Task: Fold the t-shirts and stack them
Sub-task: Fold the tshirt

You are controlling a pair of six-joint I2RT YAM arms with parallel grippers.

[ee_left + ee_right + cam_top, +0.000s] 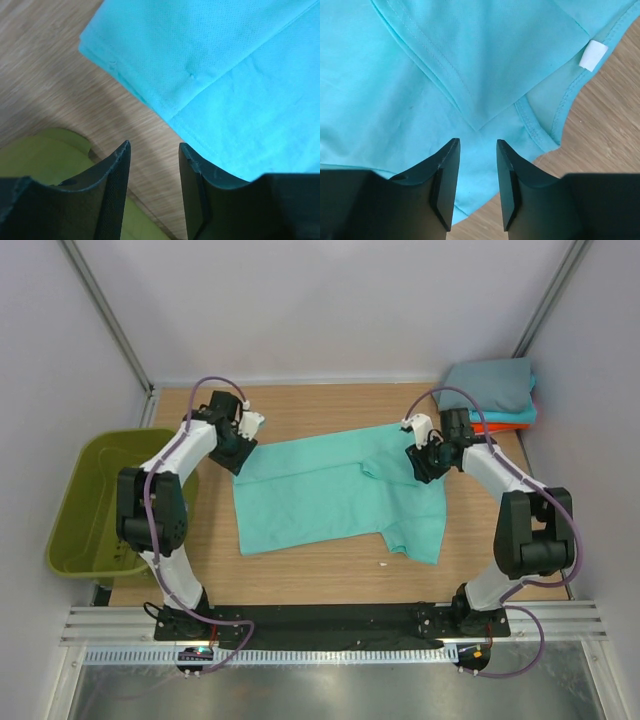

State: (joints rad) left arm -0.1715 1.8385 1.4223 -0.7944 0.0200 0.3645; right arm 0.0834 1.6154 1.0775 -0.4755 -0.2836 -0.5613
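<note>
A mint green t-shirt (330,495) lies spread on the wooden table, its right side partly folded over. My left gripper (240,452) is open and empty, just above the shirt's far left corner (150,55); only bare wood shows between its fingers (117,185). My right gripper (422,462) is open and empty over the shirt's collar area (470,75), close above the cloth. A white neck label (592,55) shows by the neckline. A folded stack sits at the far right: a slate grey shirt (490,385) on top, with cyan (531,410) and orange-red (497,427) edges under it.
An olive-green plastic basket (90,500) stands off the table's left edge and also shows in the left wrist view (45,155). Bare wood (320,405) lies behind the shirt. White walls and metal posts close in the back and sides.
</note>
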